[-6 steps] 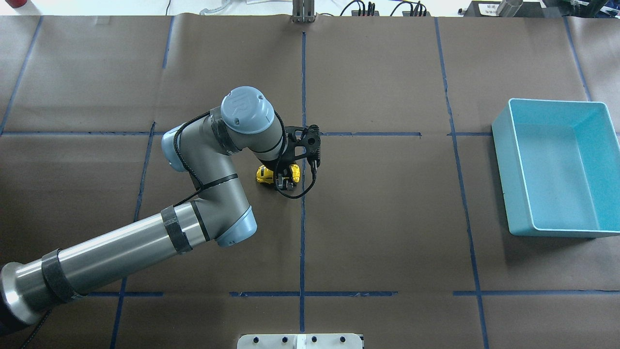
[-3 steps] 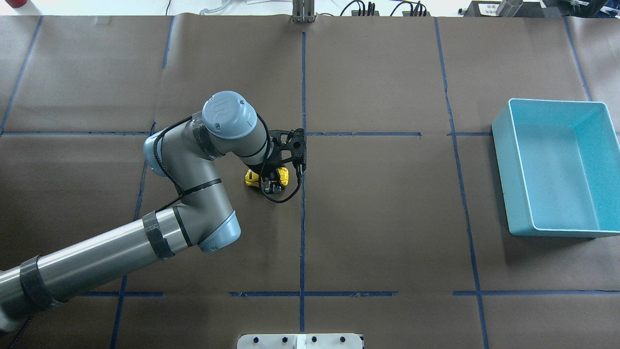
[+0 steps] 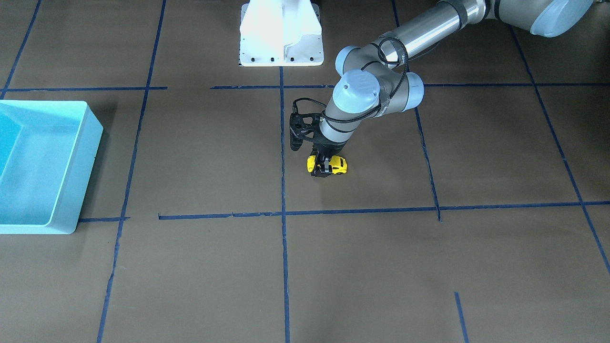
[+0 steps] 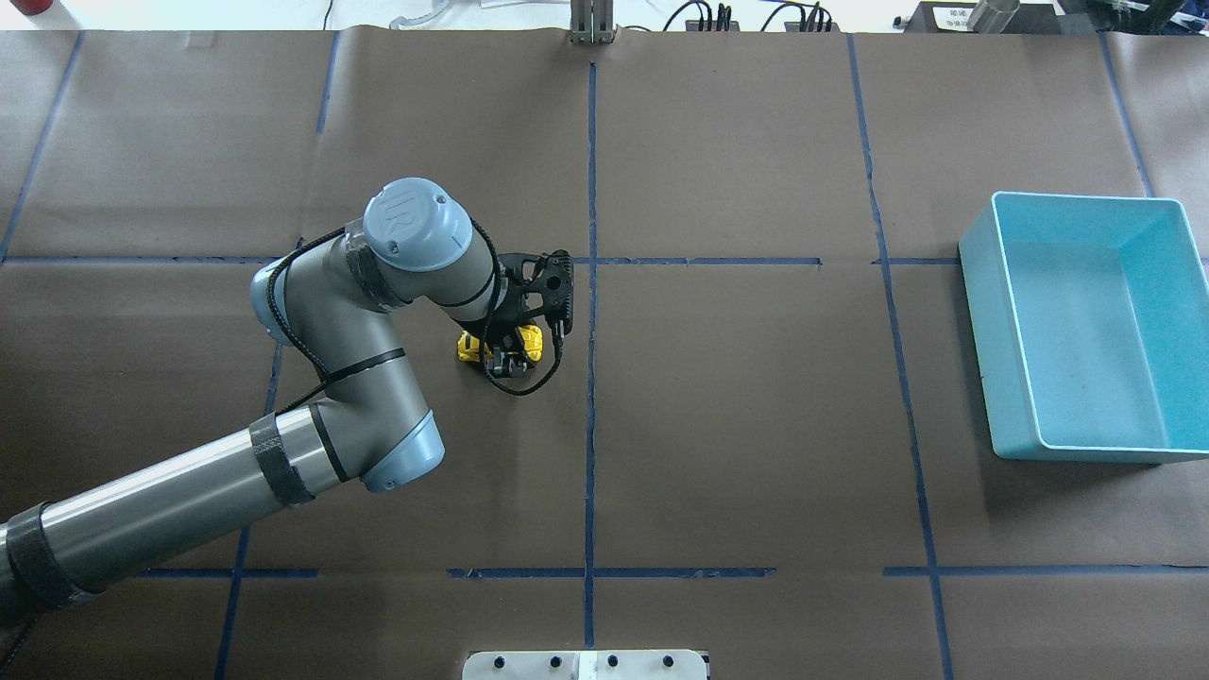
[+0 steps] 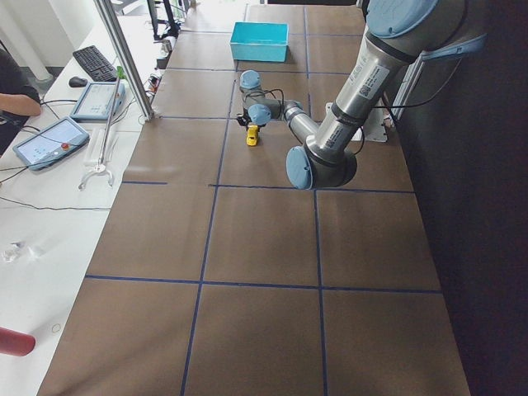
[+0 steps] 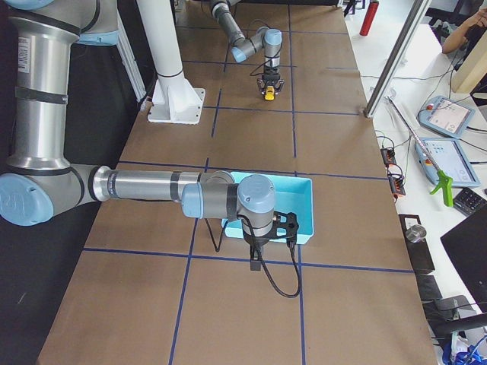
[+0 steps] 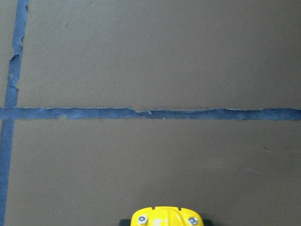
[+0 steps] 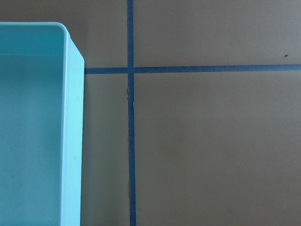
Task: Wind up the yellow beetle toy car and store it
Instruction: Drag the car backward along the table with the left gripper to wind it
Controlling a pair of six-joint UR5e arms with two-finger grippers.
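The job looks to be at the wind-up step, with storing not yet done. The left tool [image 3: 326,167] stands straight down over the yellow beetle toy car [image 3: 339,164], its dark fingers set across the middle of the body. I take it to be clamped on the car, though the fingers hide the actual contact. The car sits low against the bench [image 4: 756,425], near the middle and just to the robot's left of the centre tape line. In the left wrist view only its yellow end pokes in at the bottom.

The next move probably calls for downward pressure, so the wheels bite while the car is drawn along its own length. After that comes a clean lift and a long carry to the light blue bin [image 4: 1001,349], which stands well apart at the bench's right end. A car this small and rounded could twist out of a two-finger pinch.

The right tool [image 6: 254,262] hangs just beside the bin at that end. Whether it is open I cannot tell.

The bench is covered in brown paper [image 7: 150,61] marked into squares by blue tape [image 4: 590,453], torn in places. A white mount [image 3: 281,33] sits at the robot's edge. Beyond the far edge are white desks with tablets [image 5: 49,142] and cables.
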